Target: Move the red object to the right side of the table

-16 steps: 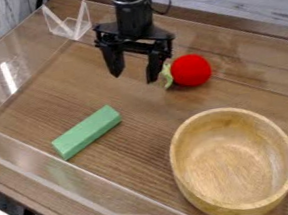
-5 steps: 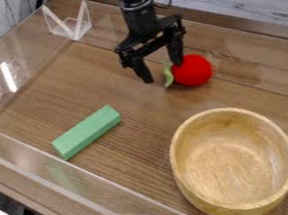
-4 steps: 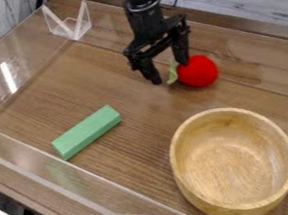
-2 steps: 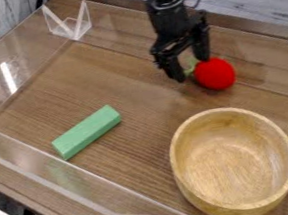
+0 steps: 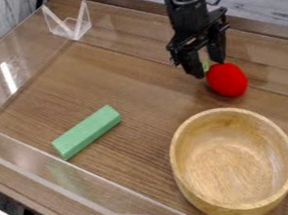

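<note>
The red object (image 5: pixel 228 79) is a small matte round toy fruit lying on the brown wood-grain table (image 5: pixel 116 78), toward its right side. My gripper (image 5: pixel 201 64) hangs from the black arm just up and to the left of it, pointing down at the tabletop. Its two fingers stand apart with a visible gap and only the fruit's small green leaf showing between them. The right finger (image 5: pixel 216 57) is close against the fruit's upper left side; whether they touch I cannot tell.
A round light wooden bowl (image 5: pixel 234 161) sits at the front right, just below the fruit. A green rectangular block (image 5: pixel 86 132) lies at the front left. Low clear acrylic walls (image 5: pixel 7 73) border the table.
The gripper has travelled to the right across the table, and the red fruit has shifted right and slightly nearer with it. The fingers stand a little narrower than before.
</note>
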You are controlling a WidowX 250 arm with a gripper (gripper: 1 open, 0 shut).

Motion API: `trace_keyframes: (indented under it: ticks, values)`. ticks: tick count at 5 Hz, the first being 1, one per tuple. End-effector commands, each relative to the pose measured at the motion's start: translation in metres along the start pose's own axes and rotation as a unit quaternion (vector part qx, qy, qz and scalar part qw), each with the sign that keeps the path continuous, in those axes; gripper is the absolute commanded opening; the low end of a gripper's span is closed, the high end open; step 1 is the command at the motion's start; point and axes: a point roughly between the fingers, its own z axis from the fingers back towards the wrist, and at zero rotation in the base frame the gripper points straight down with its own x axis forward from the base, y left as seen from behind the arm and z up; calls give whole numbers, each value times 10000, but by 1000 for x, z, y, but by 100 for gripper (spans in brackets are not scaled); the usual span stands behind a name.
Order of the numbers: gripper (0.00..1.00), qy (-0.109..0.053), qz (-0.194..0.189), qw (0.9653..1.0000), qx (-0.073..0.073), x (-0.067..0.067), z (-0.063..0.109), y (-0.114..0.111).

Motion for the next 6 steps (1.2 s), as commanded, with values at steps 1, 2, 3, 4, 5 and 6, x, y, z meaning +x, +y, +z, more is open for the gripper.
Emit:
trace_keyframes:
  ticks: [1, 2, 3, 4, 5, 6]
  values:
    - [0, -139, -225, 9991, -329, 11, 48, -10]
    - [0, -176, 28, 9991, -397, 11, 54, -8]
    - [0, -237, 290, 9983, -440, 8, 56, -7]
    - [0, -310, 480, 9973, -465, 6, 56, -6]
    - [0, -380, 670, 9958, -487, 23, 55, 1]
    - [0, -450, 857, 9940, -505, 39, 55, 9]
